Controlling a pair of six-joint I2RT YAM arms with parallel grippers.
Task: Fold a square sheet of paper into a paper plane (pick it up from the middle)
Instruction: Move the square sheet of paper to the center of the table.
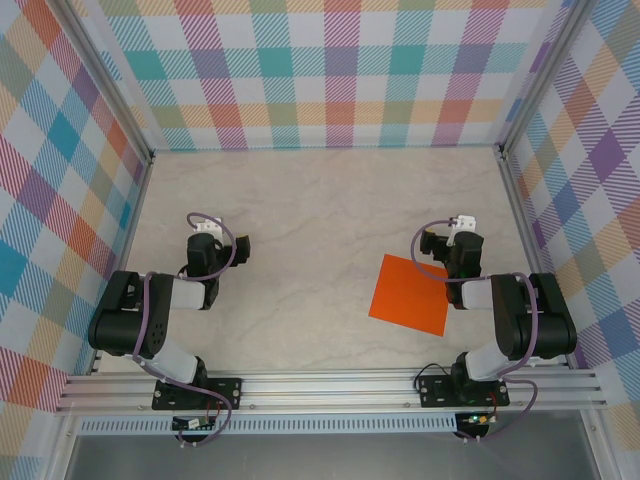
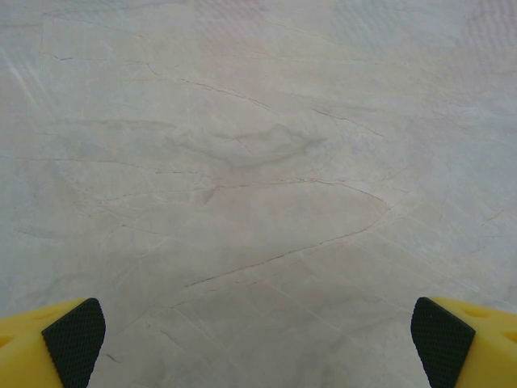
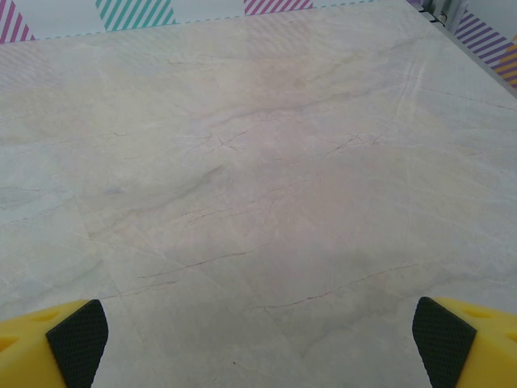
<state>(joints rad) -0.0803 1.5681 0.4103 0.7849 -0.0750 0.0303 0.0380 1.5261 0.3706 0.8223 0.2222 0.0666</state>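
Paper sheet [image 1: 409, 294] lies flat; left fingers [image 2: 74, 339], right fingers [image 3: 77, 339] spread wide.

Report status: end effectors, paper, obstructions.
Left end effector open, empty. Right end effector open, empty. Orange sheet flat, unfolded; right wrist covers one corner from above.

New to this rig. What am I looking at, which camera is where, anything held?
Two small robot arms, the left arm and the right arm, are bolted side by side at the near edge of a marble-look table. The overhead picture looks down from above and behind them. The other two come from a camera on each wrist, looking forward through the left gripper and the right gripper, both wide open, holding nothing. One flat square sheet of orange paper lies on the table by the right arm, unfolded.
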